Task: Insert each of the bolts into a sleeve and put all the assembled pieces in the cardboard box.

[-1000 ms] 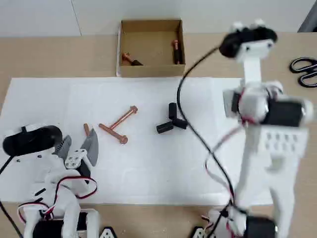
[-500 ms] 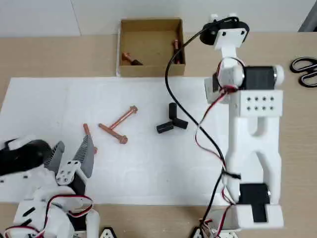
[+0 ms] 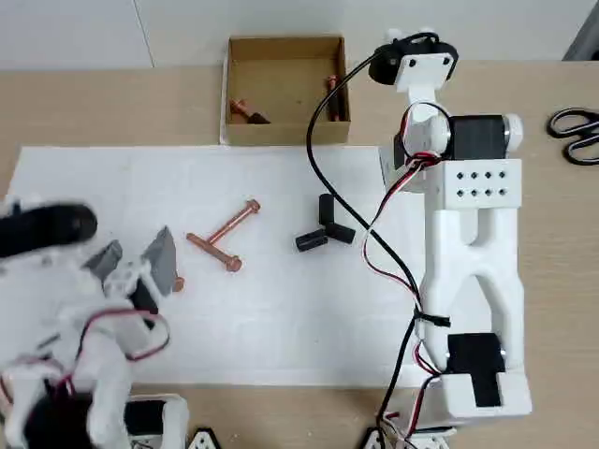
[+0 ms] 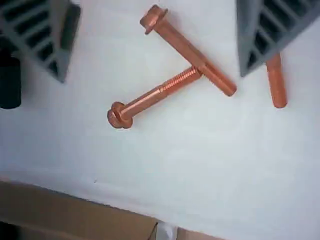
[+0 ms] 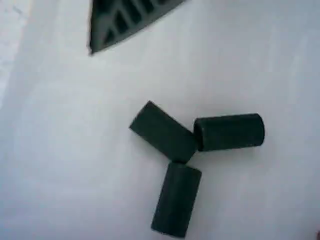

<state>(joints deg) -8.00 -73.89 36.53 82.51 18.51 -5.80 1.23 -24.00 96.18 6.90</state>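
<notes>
**Two pieces boxed, three bolts and three sleeves still loose**

Three copper bolts lie on the white sheet. Two touch in a V, and the third lies just beside them, partly hidden by the left claw. This claw is wide open and holds nothing. Three black sleeves lie touching near the middle of the sheet, in front of the right claw; how far that one is open I cannot tell. The cardboard box, beyond the far edge of the sheet, already holds two assembled pieces. I judge that three insertions and three drops remain. The sheet offers much free room, and the scissors lie well apart on the tabletop.
</notes>
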